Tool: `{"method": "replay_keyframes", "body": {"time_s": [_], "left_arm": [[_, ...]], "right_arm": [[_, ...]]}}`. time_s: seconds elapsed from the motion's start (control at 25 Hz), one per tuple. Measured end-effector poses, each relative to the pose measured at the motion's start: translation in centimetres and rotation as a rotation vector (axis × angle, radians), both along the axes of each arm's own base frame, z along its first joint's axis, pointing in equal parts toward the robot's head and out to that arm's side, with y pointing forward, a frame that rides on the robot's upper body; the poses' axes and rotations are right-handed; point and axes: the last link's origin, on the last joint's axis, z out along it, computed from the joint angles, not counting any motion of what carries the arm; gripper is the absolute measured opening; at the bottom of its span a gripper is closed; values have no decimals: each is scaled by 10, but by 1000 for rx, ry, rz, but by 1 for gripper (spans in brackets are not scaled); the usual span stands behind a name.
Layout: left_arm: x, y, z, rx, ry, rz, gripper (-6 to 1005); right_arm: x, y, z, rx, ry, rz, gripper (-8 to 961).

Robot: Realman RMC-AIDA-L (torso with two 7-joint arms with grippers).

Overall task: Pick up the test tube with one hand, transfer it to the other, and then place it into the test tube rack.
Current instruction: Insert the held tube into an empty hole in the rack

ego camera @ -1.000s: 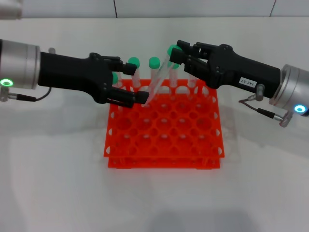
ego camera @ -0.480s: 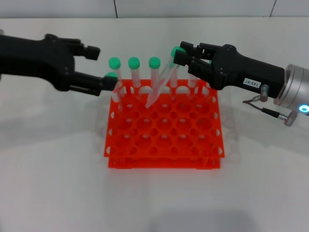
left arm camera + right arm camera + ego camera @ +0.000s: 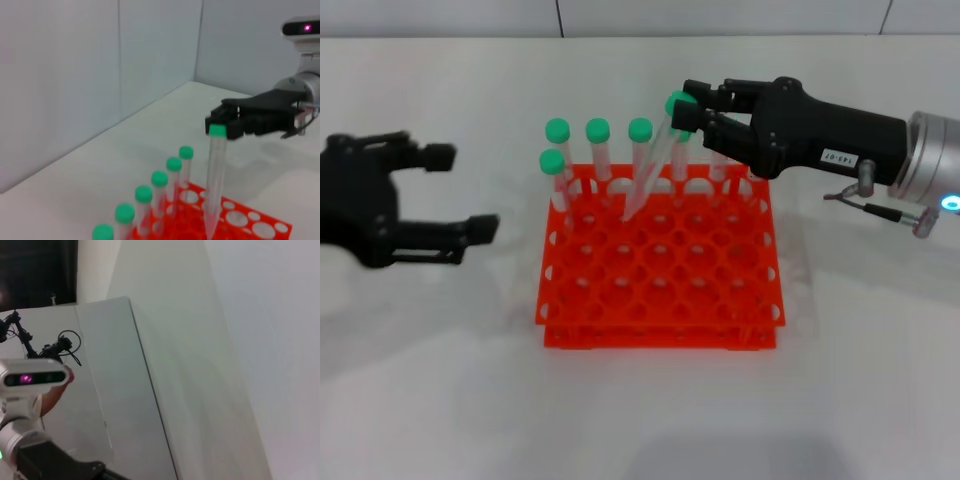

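Nearest the camera, just bare white table [image 3: 650, 420], then the orange-red test tube rack [image 3: 660, 275] sitting square in the middle with plenty of empty holes across its front rows. Off to the rack's left, well apart from it, the left gripper [image 3: 450, 195] with jaws spread wide and nothing between them, so looks like the handoff part is done. Further back, along the rack's far edge, a row of green-capped tubes [image 3: 597, 155] standing upright in their holes, one more just in front of the row at the left corner. Over that same far edge, the test tube [image 3: 653, 165] held at a slant, cap end up toward the rack's far right, tip hanging just above the holes near the back middle, not seated yet as far as can be told. Right gripper [image 3: 692, 108] reaching in from the rack's right, jaws pinching the tube right up by its green cap. Still left to do: straighten it and lower it into a hole, then let go. White printed label [image 3: 837, 157] on the right gripper's body, something like digits with a dash, but reads upside down and can't make it out for sure. No other writing anywhere.
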Motion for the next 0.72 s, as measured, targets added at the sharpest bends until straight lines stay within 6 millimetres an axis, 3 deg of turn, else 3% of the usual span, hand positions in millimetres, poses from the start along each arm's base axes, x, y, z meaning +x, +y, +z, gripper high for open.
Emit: {"method": "replay_keyframes", "body": {"time_s": [0.24, 0.72], "left_arm": [[-33, -32, 10, 99, -65, -11, 892], [-103, -64, 2, 203, -174, 10, 891]], "right_arm": [[-10, 7, 3, 3, -6, 34, 257], [-41, 21, 1, 1, -132, 107, 256]]}}
